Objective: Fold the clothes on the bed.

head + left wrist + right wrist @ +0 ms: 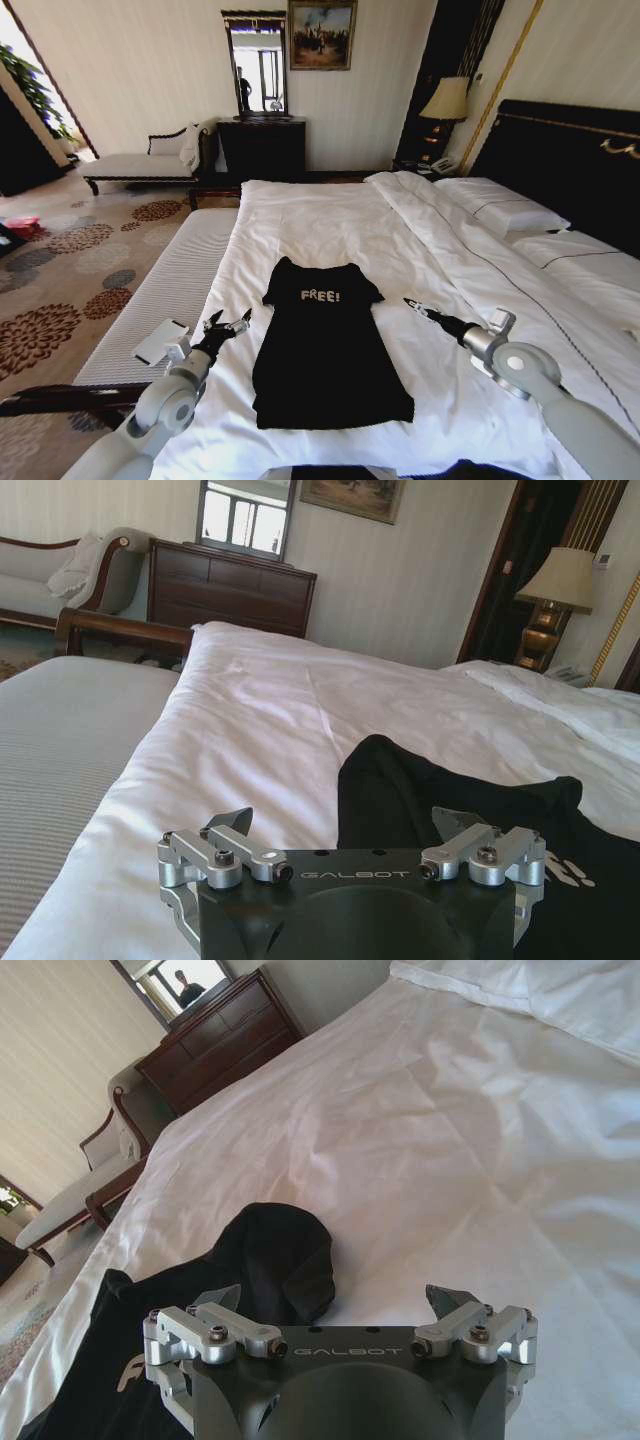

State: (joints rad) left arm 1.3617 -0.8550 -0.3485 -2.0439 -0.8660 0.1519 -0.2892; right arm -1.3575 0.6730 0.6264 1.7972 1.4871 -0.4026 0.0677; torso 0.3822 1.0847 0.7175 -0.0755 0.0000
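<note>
Black T-shirt (325, 355) lies flat on the bed (330, 225), left tool (228, 323) and right tool (412, 303) both apparently spread beside its sleeves.

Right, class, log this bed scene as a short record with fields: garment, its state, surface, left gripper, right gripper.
garment: black T-shirt with white "FREE!" lettering
state: spread flat, unfolded, lettering up, collar toward the far end
surface: white duvet on the bed
left gripper: open, beside the shirt's left sleeve, not touching it
right gripper: open, beside the shirt's right sleeve, not touching it
</note>
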